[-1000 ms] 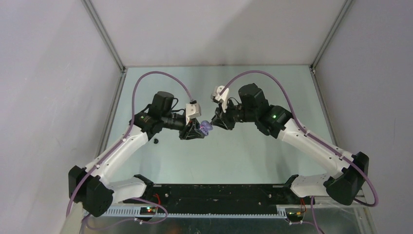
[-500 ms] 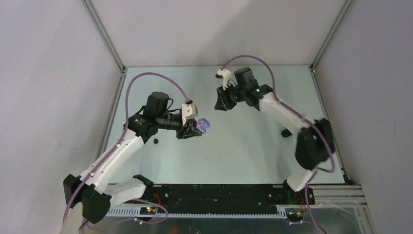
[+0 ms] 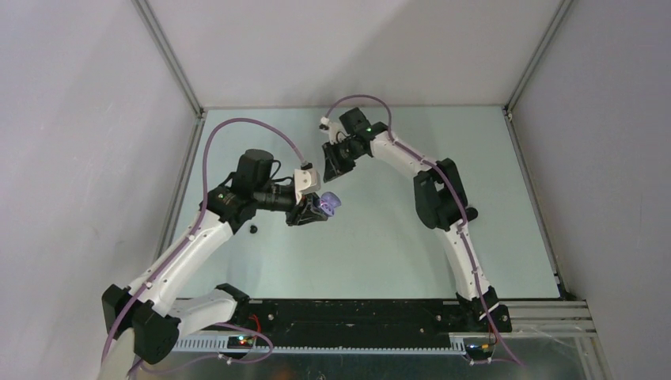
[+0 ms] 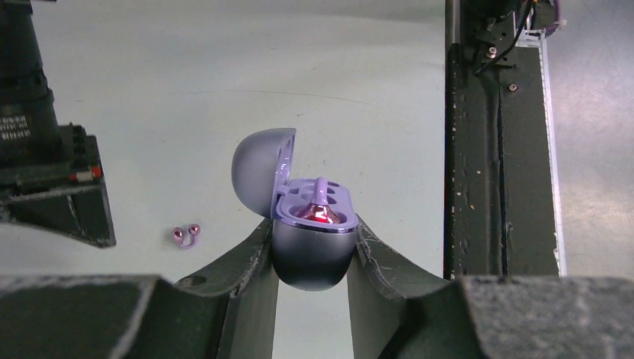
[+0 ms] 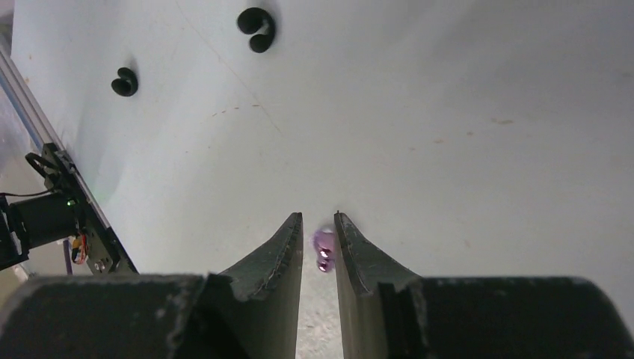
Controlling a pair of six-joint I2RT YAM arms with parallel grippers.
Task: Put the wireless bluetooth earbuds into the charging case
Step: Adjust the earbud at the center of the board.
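**Case held open while the other gripper lines up on a purple bud**

The left gripper [image 4: 312, 226] is clamped on the lower shell of the charging case [image 4: 312, 258]. It holds the case, apparently clear of the desk [image 5: 463, 149], with the sockets facing up. The lid [image 4: 258, 161] is swung open toward 9 o'clock in the left wrist view. Held this way the case cannot skid and its mouth is free for a bud coming down from above, which I take to be the reason for the grip. A red light [image 4: 320, 216] glows in the tray. A purple arch rises from the sockets, but I cannot tell whether it is a seated bud or part of the moulding.

In the top view the right gripper [image 5: 318, 218] sits near the case, at its 12 o'clock. Its fingers stand a narrow slot apart, with a pale purple earbud [image 5: 324, 247] on the desk beyond the tips, seen through that slot. A sliver of desk shows beside the bud, and I judge it neither straddled nor pinched yet. The small opening suits so tiny a thing. The left wrist view shows a purple bud on the desk at 9 o'clock of the case, probably this same one.

The count:
- **Charging case:** one.
- **Pale purple buds:** one seen for certain.
- **Black buds:** two, both loose on the desk and well apart from the right gripper's tips. A black earbud [image 5: 255, 30] lies at their 11 o'clock and a second black earbud [image 5: 125, 81] at their 10 o'clock. The top view shows only one of them.
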